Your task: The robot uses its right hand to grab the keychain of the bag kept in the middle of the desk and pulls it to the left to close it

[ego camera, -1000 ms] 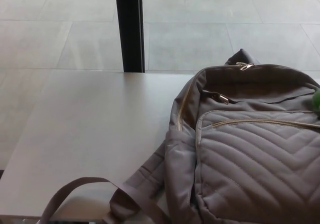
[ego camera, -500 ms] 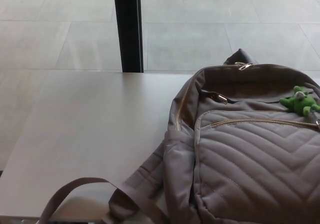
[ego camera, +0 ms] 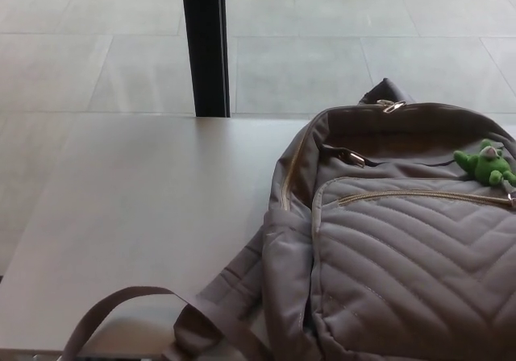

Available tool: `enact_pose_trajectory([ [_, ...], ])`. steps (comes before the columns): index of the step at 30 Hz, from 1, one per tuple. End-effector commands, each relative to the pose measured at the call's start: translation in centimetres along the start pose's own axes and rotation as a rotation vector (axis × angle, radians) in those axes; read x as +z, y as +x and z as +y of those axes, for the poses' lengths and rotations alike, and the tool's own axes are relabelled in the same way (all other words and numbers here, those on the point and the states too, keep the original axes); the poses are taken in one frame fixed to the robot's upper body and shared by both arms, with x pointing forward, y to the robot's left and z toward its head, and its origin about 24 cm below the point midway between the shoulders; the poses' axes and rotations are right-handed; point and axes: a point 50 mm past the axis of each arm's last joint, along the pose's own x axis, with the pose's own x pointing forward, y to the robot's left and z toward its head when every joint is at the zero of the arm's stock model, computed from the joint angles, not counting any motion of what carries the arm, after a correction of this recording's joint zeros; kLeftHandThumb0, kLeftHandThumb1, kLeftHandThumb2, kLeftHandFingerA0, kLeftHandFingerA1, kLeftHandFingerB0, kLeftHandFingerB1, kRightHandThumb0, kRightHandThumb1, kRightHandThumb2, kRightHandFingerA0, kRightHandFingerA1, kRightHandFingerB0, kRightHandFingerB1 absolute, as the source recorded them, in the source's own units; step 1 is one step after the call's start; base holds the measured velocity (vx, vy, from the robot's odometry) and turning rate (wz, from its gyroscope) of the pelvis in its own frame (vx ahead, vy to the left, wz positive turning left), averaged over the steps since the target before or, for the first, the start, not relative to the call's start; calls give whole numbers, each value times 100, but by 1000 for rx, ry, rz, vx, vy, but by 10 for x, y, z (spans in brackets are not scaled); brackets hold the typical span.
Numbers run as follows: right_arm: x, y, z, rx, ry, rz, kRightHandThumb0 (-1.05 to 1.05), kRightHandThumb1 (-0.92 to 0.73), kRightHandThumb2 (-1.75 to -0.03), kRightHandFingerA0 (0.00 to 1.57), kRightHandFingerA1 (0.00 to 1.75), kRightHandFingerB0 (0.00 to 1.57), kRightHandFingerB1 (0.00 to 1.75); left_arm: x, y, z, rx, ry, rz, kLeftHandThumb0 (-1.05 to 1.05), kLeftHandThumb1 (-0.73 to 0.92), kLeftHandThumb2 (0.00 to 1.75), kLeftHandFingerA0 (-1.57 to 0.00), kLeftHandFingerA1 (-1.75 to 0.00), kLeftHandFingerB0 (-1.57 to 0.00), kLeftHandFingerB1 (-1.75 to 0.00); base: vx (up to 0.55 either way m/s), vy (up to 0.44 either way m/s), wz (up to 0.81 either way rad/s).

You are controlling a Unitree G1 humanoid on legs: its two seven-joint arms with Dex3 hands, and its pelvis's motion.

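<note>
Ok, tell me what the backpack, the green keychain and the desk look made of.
Backpack: grey matte fabric, probably a synthetic weave, with quilted chevron stitching; its zippers glint like gold-toned metal. Green keychain: fuzzy plush, a soft toy figure. Desk: smooth pale surface with a dull sheen, perhaps laminate; the view leaves it open.

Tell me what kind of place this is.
Probably an indoor room such as an office or lab, though that's a guess: a plain grey desk holding a backpack, large pale floor tiles beyond it, and a black post behind the desk.
</note>
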Motion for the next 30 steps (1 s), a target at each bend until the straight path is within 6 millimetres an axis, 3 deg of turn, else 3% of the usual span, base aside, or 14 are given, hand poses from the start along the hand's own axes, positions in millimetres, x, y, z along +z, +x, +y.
enact_pose_trajectory([
  [1,3,14,6,1,-48,27,-38,-64,-59,30,47,39,38,7,0,9,12,-3,-21,-49,85,66,-76,-53,-66,-50,0,0,0],
  [7,10,32,24,35,-5,57,-45,-67,-61,27,50,41,36,8,-1,7,-3,50,-38,-50,86,66,-75,-52,-65,-49,0,0,0],
  [10,17,40,32,50,-44,52,-47,-68,-60,31,51,42,34,6,0,6,-3,-3,-23,-49,86,66,-74,-53,-65,-49,0,0,0],
  [15,25,46,34,66,-88,62,-47,-69,-60,30,59,42,34,7,0,6,-3,29,-29,-49,87,66,-75,-53,-66,-50,0,0,0],
  [20,17,48,38,88,-128,114,-51,-70,-62,30,64,41,34,8,1,7,-10,29,-28,-48,87,66,-75,-52,-66,-49,0,0,0],
  [28,7,51,65,147,-277,176,-51,-72,-62,32,62,44,34,11,2,5,-24,53,-35,-50,88,67,-75,-53,-65,-49,0,0,0],
  [29,12,52,70,162,-299,175,-58,-60,-95,37,72,33,49,11,2,5,-37,62,-36,-50,88,67,-74,-53,-64,-49,0,0,0],
  [30,16,54,74,173,-329,169,-55,-59,-97,38,73,30,49,11,2,5,-40,48,-36,-50,88,66,-73,-53,-64,-49,0,0,0],
])
